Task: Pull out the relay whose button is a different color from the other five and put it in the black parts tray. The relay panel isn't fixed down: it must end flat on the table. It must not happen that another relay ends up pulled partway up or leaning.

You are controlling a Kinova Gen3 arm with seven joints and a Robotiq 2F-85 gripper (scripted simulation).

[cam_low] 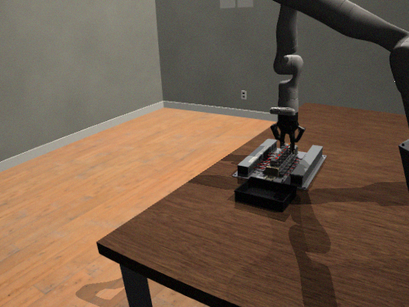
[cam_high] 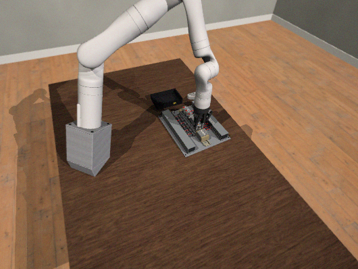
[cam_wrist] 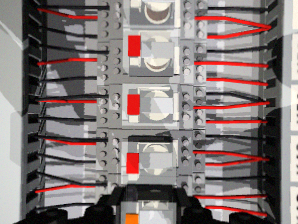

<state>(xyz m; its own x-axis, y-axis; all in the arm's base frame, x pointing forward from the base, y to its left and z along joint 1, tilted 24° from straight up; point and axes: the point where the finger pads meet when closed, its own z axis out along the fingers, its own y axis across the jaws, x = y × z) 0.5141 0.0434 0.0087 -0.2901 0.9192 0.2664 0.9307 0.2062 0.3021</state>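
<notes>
Orange-buttoned relay (cam_wrist: 132,218) clamped between fingers, red-buttoned neighbours beyond

relay panel (cam_high: 184,146) on table (cam_high: 169,209), tray (cam_high: 166,98) beside

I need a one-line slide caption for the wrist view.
Tool shut on the orange-button relay; three red-button relays ahead, between red and black wires.

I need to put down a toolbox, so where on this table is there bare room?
Bare wood stretches from the grey relay panel to the table's near end. It is crowded around the black parts tray, panel and gripper, shut on the orange-button relay.
</notes>
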